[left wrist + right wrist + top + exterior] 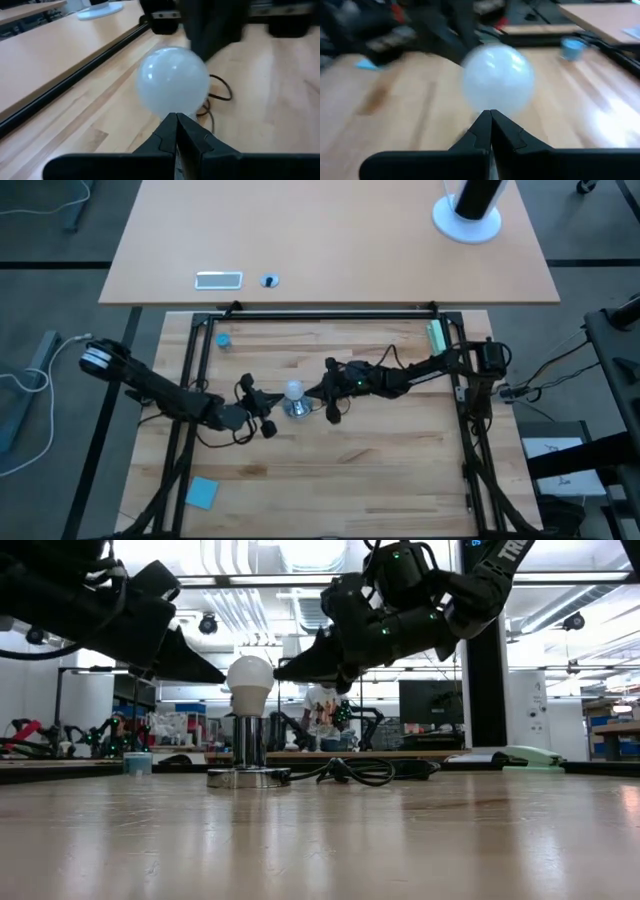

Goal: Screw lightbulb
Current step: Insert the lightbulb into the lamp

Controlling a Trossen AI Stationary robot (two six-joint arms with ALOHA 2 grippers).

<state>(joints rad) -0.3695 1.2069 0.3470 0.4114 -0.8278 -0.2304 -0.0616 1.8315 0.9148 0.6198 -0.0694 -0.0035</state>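
Observation:
The white frosted lightbulb stands upright, its base in the socket on the round silver disc at the table's middle. It also shows in the low view. My left gripper is shut, its tip at the bulb's left side. My right gripper is shut, its tip at the bulb's right side. Each wrist view shows the bulb just past the shut fingertips: the left wrist view and the right wrist view. My left gripper meets the widest part of the bulb's left side with its shut fingertips, coming level from the table's left; I cannot tell whether it truly touches. My right gripper meets the bulb's right side with its shut fingertips, coming level from the table's right; I cannot tell whether it truly touches.
A black cord runs from the disc toward the right. A small blue cap sits at the far left, a blue pad at the near left, a green thing at the far right.

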